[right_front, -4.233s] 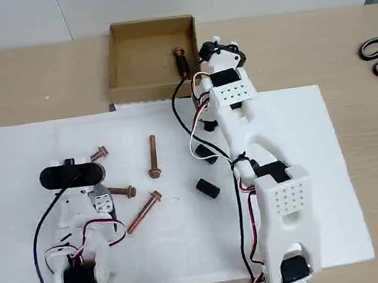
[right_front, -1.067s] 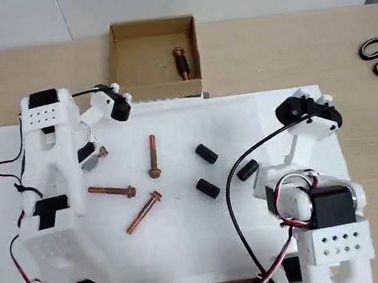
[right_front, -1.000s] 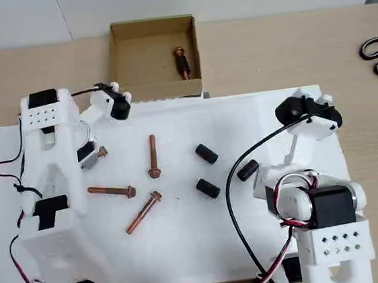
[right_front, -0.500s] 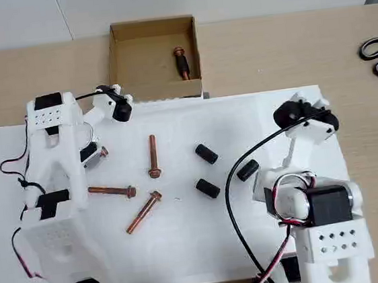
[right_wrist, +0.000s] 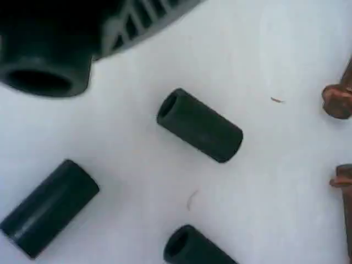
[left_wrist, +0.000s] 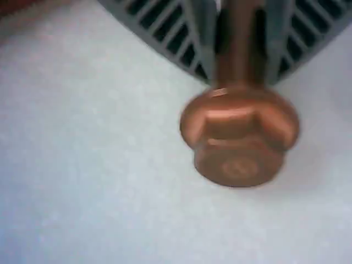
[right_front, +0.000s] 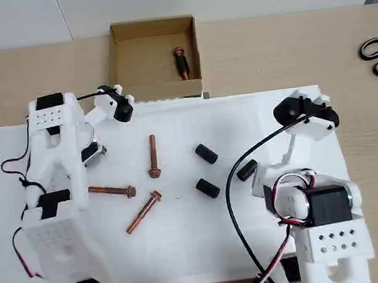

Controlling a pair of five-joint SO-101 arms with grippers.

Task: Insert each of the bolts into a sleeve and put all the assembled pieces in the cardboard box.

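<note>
Bolt [left_wrist: 239, 137] sits clenched in your left claw [left_wrist: 239, 49] on the paper [right_front: 187, 250]; three bolts [right_front: 152, 155] and three sleeves [right_front: 206, 154] lie loose between the arms. Your right claw [right_front: 253, 174] is at a fourth sleeve [right_wrist: 44, 71]; its grip you cannot tell. One assembled piece [right_front: 181, 62] lies in the box [right_front: 133, 59]

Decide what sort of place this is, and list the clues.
Probably a robotics lab bench or workshop: two white plastic robot arms stand on a light wooden table, with copper-coloured metal bolts and black cylindrical sleeves laid on a white paper sheet.
</note>
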